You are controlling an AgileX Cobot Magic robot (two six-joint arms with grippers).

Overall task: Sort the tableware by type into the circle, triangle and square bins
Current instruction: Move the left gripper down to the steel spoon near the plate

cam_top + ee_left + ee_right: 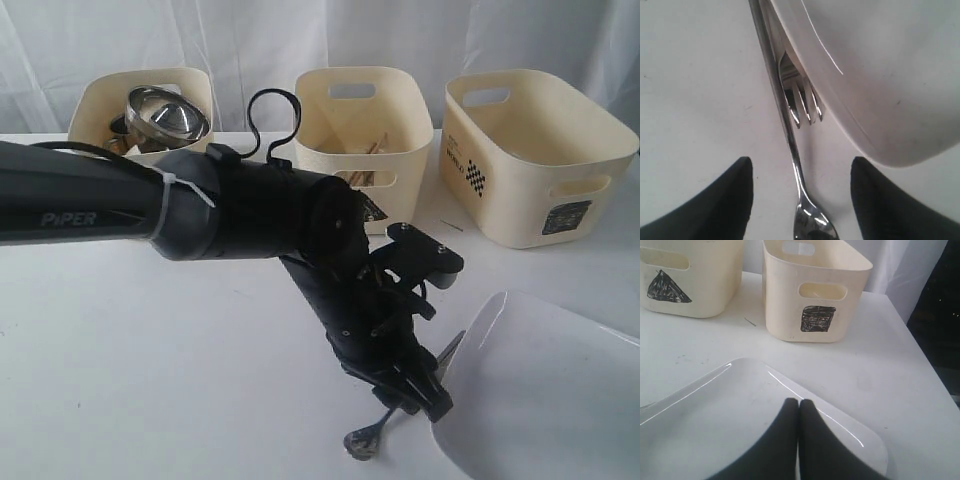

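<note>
Our left arm [90,195] is a dark grey tube, lettered PiPER in pale grey and ringed by a white zip tie [186,190]. A thin black cable [270,92] loops from its black wrist housing [270,215]; small screw heads dot the black bracket [425,255]. Matte black fingers [725,205] on our left gripper [801,162] and right gripper [799,402] narrow to rounded tips.

"PiPER" on the left arm [100,205]

Illumination: bright, diffuse.
Glare: streaks on plate [715,415] and fork [802,100].
Focus: near arm [100,200] soft.
Shadows: faint on worktop [150,380].
</note>
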